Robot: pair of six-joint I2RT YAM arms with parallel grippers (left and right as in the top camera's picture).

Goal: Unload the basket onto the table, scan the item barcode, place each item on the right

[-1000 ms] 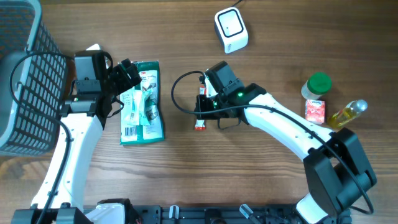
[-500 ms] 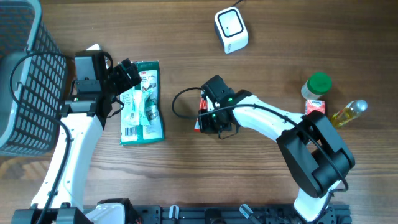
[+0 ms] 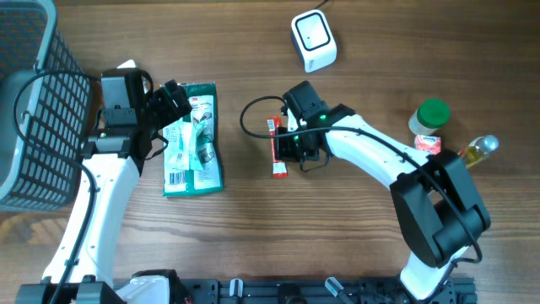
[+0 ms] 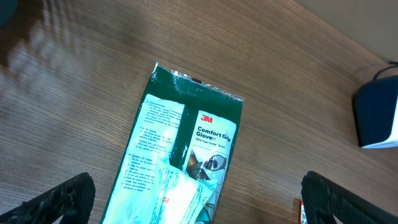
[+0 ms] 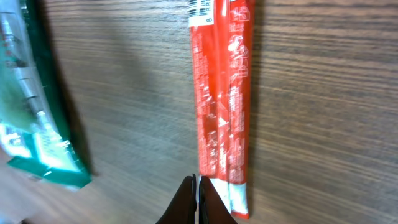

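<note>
A long red stick packet (image 3: 278,150) lies flat on the wooden table, with a barcode (image 5: 200,9) at its far end. My right gripper (image 3: 285,155) hovers at the packet's near end. In the right wrist view its fingers (image 5: 198,194) are shut, touching the left edge of the red packet (image 5: 221,106), with nothing seen between them. The white scanner (image 3: 314,40) stands at the back. My left gripper (image 4: 199,205) is open wide above the upper half of a green glove package (image 4: 181,155), its pads on either side and apart from it.
A dark mesh basket (image 3: 34,110) fills the left edge. At the right stand a green-capped jar (image 3: 431,116), a small red carton (image 3: 428,149) and a yellow oil bottle (image 3: 472,154). The green package (image 3: 193,139) lies left of the red packet.
The right gripper swung down-left against the red packet, then drew back up-right. The packet now lies more exposed and slightly further right. The left arm has not moved.
</note>
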